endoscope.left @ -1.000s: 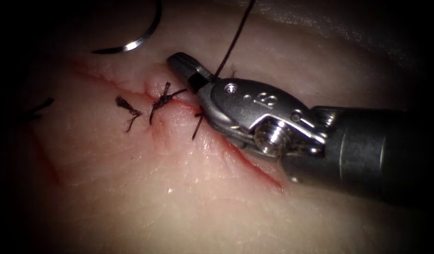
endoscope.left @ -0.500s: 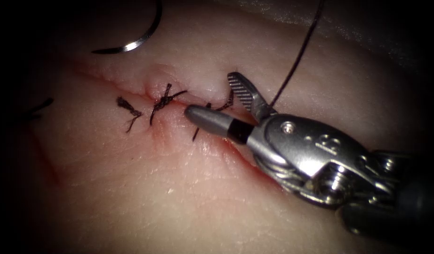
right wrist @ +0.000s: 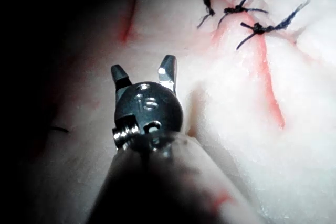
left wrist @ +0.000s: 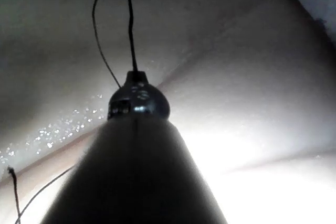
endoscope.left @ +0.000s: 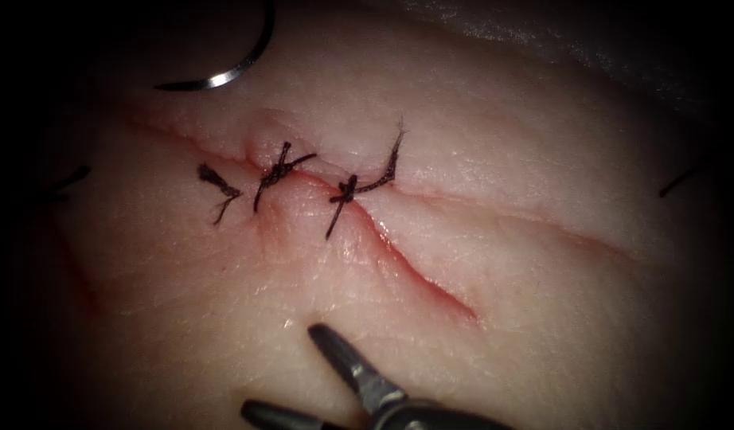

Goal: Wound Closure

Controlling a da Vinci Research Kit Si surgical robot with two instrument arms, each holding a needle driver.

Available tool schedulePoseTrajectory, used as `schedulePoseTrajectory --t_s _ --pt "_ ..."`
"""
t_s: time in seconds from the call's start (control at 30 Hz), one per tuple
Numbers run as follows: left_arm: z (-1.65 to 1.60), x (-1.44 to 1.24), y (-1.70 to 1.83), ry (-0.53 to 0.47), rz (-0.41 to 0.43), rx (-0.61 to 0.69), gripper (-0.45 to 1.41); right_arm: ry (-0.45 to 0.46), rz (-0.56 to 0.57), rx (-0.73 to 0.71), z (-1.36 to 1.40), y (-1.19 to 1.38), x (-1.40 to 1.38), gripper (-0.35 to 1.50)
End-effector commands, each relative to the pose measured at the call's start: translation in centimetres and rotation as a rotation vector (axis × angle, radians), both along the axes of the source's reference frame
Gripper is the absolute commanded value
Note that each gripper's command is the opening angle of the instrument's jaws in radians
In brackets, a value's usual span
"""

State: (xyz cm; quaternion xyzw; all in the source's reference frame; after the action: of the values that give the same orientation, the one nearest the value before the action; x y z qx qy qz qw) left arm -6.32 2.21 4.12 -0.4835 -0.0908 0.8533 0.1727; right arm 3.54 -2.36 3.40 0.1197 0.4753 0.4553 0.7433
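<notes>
The tissue (endoscope.left: 494, 334) carries a slanting red cut (endoscope.left: 423, 279) with three dark knots (endoscope.left: 347, 191) along its left stretch. The rightmost knot has short cut ends. The curved needle (endoscope.left: 224, 76) lies free on the tissue beyond the cut's left end, held by neither tool. My right tool (endoscope.left: 283, 374) stands open near the picture's bottom edge, on the near side of the cut, holding nothing; the right wrist view shows its jaws (right wrist: 143, 69) spread, with the knots (right wrist: 252, 27) beyond them. In the left wrist view my left tool (left wrist: 135, 77) holds thread (left wrist: 128, 24) that rises from its tip.
A loose dark thread piece (endoscope.left: 677, 181) lies at the far right of the tissue and another (endoscope.left: 64, 183) at the far left. Red fluid lines the cut. The cut's right stretch (endoscope.left: 447, 295) gapes, with no stitch across it.
The right tool was at the rightmost knot, opened beside the long thread, then drew back to the bottom edge. The long thread rising from the right tool is gone from the endoscope view; the knot's short ends remain.
</notes>
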Motion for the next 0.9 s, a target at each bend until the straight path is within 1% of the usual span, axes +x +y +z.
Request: schedulePoseTrajectory --t_s 0.03,0.07,0.1,0.13,0.2,0.23,0.27,0.3,0.33,0.37,0.4,0.43,0.5,0.53,0.6,0.63,0.67,0.77,0.8,0.83,0.9 --pt "0.05 -0.08 0.00 -0.004 -0.007 0.034 0.28 0.002 0.000 0.000 0.04 0.02 0.05 1.09" --pt "0.07 -0.11 -0.03 -0.011 0.000 0.069 0.70 0.002 0.000 0.000 0.05 0.04 0.05 1.09" --pt "0.07 -0.11 -0.05 -0.015 0.003 0.089 0.93 0.002 0.000 0.000 0.06 0.05 0.04 1.09" --pt "0.05 -0.06 -0.07 -0.031 0.002 0.167 1.24 0.002 -0.001 0.000 0.07 0.06 0.03 1.09" --pt "0.00 0.04 -0.08 -0.039 0.036 0.191 1.40 0.003 -0.001 0.000 0.08 0.08 0.01 1.09" --pt "-0.04 0.14 -0.09 -0.043 0.054 0.214 1.40 0.003 -0.002 0.001 0.08 0.09 0.00 1.09" --pt "-0.04 0.14 -0.09 -0.043 0.054 0.214 1.40 0.003 -0.002 0.001 0.08 0.09 0.00 1.09" --pt "-0.11 0.30 -0.12 -0.027 0.061 0.220 1.40 0.004 -0.003 0.002 0.09 0.10 -0.02 1.09" --pt "-0.11 0.30 -0.12 -0.027 0.061 0.220 1.40 0.004 -0.003 0.002 0.09 0.10 -0.02 1.09" --pt "-0.18 0.52 -0.17 -0.021 0.067 0.218 1.40 0.005 -0.004 0.004 0.08 0.13 -0.04 1.09" --pt "-0.20 0.63 -0.21 -0.017 0.068 0.213 1.40 0.008 -0.007 0.006 0.08 0.14 -0.05 1.09" --pt "-0.24 0.90 -0.31 -0.001 0.082 0.201 1.40 0.004 -0.005 0.009 0.06 0.18 -0.09 1.09" --pt "-0.26 1.14 -0.43 0.029 0.102 0.212 1.40 0.005 0.000 0.009 0.05 0.21 -0.12 1.06" --pt "-0.25 1.40 -0.55 0.087 0.118 0.223 1.40 0.005 0.006 0.009 0.04 0.24 -0.16 1.04" --pt "-0.20 1.62 -0.67 0.139 0.122 0.245 1.40 0.005 0.006 0.009 0.05 0.25 -0.17 1.03" --pt "-0.16 1.69 -0.72 0.153 0.121 0.251 1.40 0.005 0.006 0.009 0.05 0.25 -0.18 1.03" --pt "-0.07 1.77 -0.82 0.166 0.103 0.258 1.40 0.005 0.005 0.007 0.07 0.24 -0.17 1.03" --pt "0.11 1.78 -0.92 0.169 0.099 0.253 1.40 0.005 0.004 0.007 0.05 0.22 -0.15 1.01" --pt "0.11 1.78 -0.92 0.169 0.099 0.253 1.40 0.005 0.004 0.007 0.05 0.22 -0.15 1.01" --pt "0.25 1.79 -0.98 0.176 0.099 0.244 1.37 0.007 0.003 0.009 0.02 0.22 -0.16 0.94" --pt "0.31 1.84 -1.03 0.172 0.105 0.245 1.34 0.008 0.002 0.011 0.00 0.22 -0.17 0.89"
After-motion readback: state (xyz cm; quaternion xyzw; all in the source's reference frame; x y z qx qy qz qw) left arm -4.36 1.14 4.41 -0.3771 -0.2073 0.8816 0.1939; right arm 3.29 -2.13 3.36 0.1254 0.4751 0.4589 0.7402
